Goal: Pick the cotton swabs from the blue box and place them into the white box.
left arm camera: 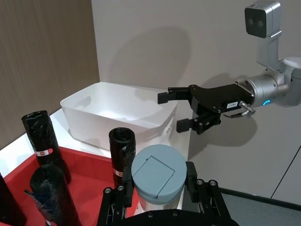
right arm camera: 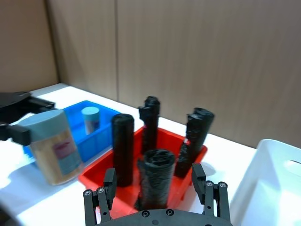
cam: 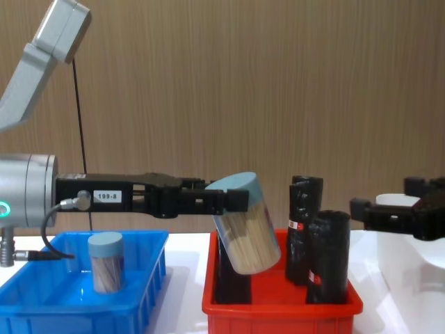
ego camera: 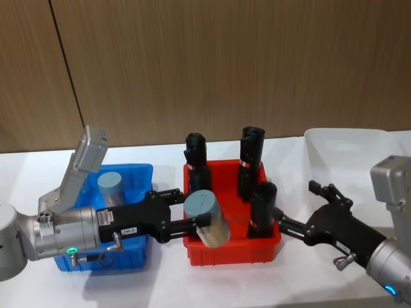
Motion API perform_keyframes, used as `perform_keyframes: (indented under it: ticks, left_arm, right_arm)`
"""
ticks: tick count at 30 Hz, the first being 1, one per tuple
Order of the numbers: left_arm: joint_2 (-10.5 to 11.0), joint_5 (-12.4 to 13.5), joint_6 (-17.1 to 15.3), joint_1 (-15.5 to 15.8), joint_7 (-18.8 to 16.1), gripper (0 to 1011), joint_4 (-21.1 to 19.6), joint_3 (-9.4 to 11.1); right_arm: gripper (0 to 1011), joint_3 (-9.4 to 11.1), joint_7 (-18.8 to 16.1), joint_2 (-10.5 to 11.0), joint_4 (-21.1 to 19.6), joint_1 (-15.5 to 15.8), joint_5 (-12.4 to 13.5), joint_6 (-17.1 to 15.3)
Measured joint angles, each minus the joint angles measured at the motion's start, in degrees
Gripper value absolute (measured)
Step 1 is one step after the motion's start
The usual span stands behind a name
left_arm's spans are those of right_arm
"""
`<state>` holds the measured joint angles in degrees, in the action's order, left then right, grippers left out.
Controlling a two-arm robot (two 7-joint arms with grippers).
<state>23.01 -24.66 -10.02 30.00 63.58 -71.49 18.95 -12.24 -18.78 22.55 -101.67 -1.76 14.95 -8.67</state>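
Left gripper [ego camera: 192, 207] pinches a swab tub [ego camera: 209, 221], badly tilted, over the red bin [ego camera: 231, 254]; it could slip in. Right gripper [ego camera: 297, 203], three o'clock, hangs wide open

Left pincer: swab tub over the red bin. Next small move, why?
Likely hold the cotton swabs tub still for the open right pincer to come and take: the left pincer holds it tilted above the red bin, and the white box sits farther right.

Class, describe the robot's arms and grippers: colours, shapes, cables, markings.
Both have silver cylindrical wrists, grey camera housings and black two-fingered grippers. The left gripper bears a white label, a black cable and a green wrist light; the right gripper has a blue one.
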Motion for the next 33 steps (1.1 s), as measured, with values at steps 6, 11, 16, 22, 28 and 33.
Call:
perform_keyframes:
  ticks: [6, 11, 16, 22, 28, 33]
  left_arm:
    - [0.0, 0.0, 0.0, 0.0, 0.1, 663, 0.1, 0.0]
    - [0.0, 0.0, 0.0, 0.1, 0.2, 663, 0.1, 0.0]
    - [0.0, 0.0, 0.1, 0.1, 0.2, 663, 0.1, 0.0]
    - [0.0, 0.0, 0.1, 0.1, 0.3, 663, 0.2, 0.0]
    - [0.0, 0.0, 0.1, 0.1, 0.3, 663, 0.2, 0.0]
    - [0.0, 0.0, 0.0, 0.1, 0.3, 663, 0.2, 0.0]
  right_arm:
    - [1002, 0.1, -5.6, 0.8, 0.2, -1.3, 0.2, -2.2]
    - [1002, -0.1, -10.2, 1.1, 0.8, -2.7, 0.4, -3.7]
    - [1002, -0.8, -15.0, 0.8, 2.0, -4.8, 0.0, -5.3]
    - [1002, -1.8, -19.1, -0.2, 3.7, -7.0, -0.8, -6.8]
    - [1002, -2.8, -21.4, -1.1, 5.0, -8.6, -1.5, -7.4]
    - [1002, -3.6, -23.0, -1.9, 6.1, -10.1, -2.2, -7.8]
